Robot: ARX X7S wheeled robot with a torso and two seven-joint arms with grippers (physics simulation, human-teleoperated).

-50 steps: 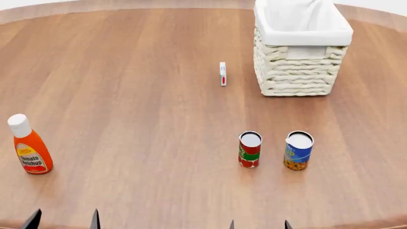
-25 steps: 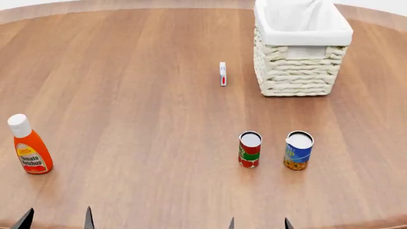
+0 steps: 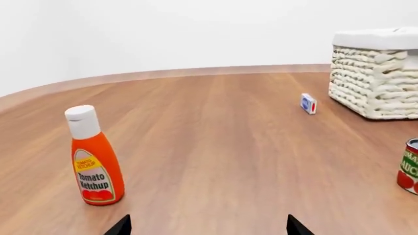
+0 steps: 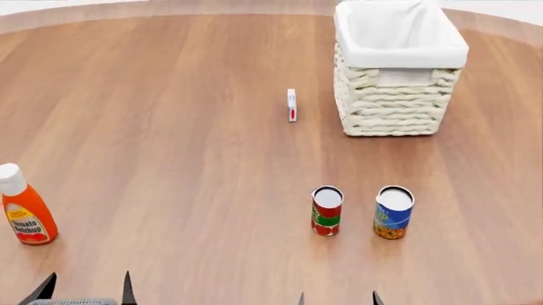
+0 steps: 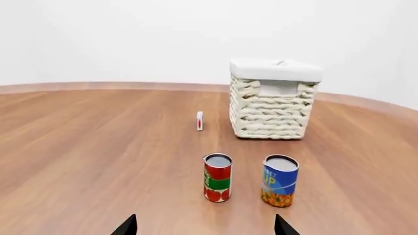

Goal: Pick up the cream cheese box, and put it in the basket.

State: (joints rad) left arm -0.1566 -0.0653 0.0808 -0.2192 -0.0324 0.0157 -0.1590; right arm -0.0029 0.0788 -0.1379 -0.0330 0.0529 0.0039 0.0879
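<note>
The view had shifted, the ketchup bottle (image 4: pixel 25 213) sliding leftward; the cream cheese box (image 4: pixel 292 105) stood on edge, long axis running away from the robot, beside the basket (image 4: pixel 396 95). Both grippers' jaws were spread, empty.

basket (image 4: pixel 395 101) cream weave, white liner | cream cheese box (image 4: pixel 292 105) white, red, seemingly blue | ketchup bottle (image 4: pixel 24 213) orange, white cap

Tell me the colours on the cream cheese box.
White with a blue and a red mark; cream cheese box shows best in the left wrist view.
</note>
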